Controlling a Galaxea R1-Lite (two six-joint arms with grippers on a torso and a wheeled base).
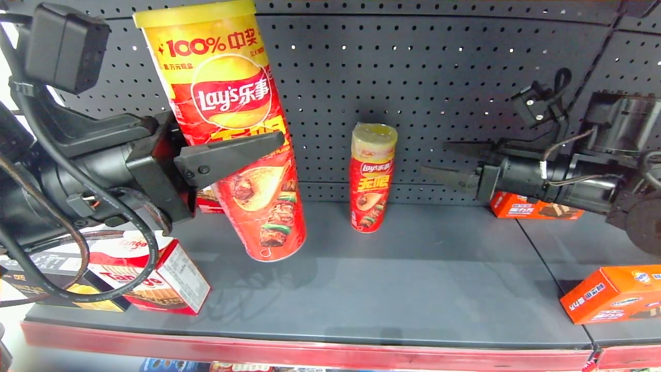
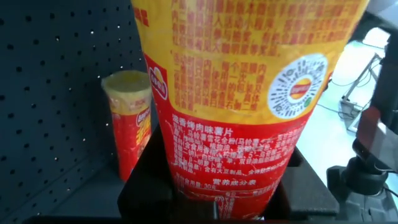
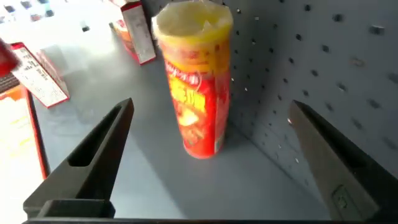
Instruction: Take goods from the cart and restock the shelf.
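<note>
At grey shelf (image 1: 413, 279), before black pegboard (image 1: 439, 67), left claw (image 1: 253, 150) grips tall can (image 1: 227, 93).

Looking at shop aisle here. Grey metal shelf (image 1: 423, 289) running across view, perforated back panel (image 1: 439, 67) rising behind it, red edge strip (image 1: 310, 351) lining front. Packaged snacks sitting out as stock: crisp tube (image 1: 373, 178) standing by back panel, wafer box (image 1: 178, 281) lying at left, orange carton (image 1: 609, 294) lying at right.

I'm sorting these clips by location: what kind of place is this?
Probably a shop aisle: a grey shelf with a pegboard back and red front rail, stocked with packaged snacks such as a standing chip can and an orange box.
</note>
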